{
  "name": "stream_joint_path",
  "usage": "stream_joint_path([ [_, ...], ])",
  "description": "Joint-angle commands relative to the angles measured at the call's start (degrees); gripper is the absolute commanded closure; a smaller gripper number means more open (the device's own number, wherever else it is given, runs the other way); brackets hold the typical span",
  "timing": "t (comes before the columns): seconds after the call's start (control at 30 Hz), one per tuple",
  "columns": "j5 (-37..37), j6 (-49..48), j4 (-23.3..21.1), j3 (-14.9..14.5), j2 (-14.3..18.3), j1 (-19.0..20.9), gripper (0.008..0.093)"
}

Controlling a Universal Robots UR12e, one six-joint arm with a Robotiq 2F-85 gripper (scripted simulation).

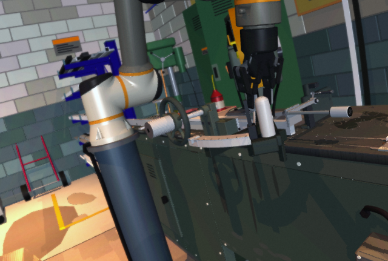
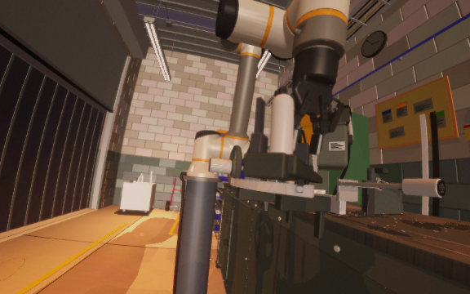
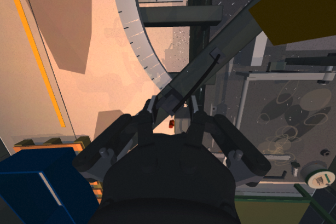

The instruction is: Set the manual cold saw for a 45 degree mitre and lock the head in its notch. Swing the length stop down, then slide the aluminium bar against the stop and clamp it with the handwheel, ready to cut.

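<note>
The cold saw's mitre arm (image 3: 202, 65) runs diagonally across the curved graduated mitre scale (image 1: 219, 141), and its white upright handle (image 1: 264, 116) stands at the front of the dark green bench. My gripper (image 3: 171, 106) hangs just above and behind that handle, open and holding nothing, with the end of the arm and its thin black lever showing between the fingers in the wrist camera. The saw head is mostly hidden behind my wrist. The handwheel (image 1: 175, 120) with its ribbed grey grip sits to the left. The length stop rod (image 1: 340, 112) with a white knob sticks out to the right.
The bench's front edge (image 1: 313, 158) runs just below the handle. My own arm's base column (image 1: 125, 183) stands at the left end of the bench. A green cabinet (image 1: 207, 42) and a drill press stand behind. Chips litter the bench top on the right.
</note>
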Motion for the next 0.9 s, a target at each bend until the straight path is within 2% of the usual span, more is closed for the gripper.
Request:
stream_joint_path([
  [0.0,-0.2,-0.7,-0.3,1.1,-0.8,-0.7,0.0494],
  [0.23,-1.7,-6.8,-2.9,9.7,-7.1,-7.0,0.0494],
  [0.5,-4.0,-15.8,-5.1,18.6,-14.2,-16.3,0.0494],
  [0.7,-5.7,-23.2,-6.2,23.7,-18.8,-23.9,0.0494],
  [0.87,-7.0,-29.0,-7.0,26.7,-21.8,-29.8,0.0494],
])
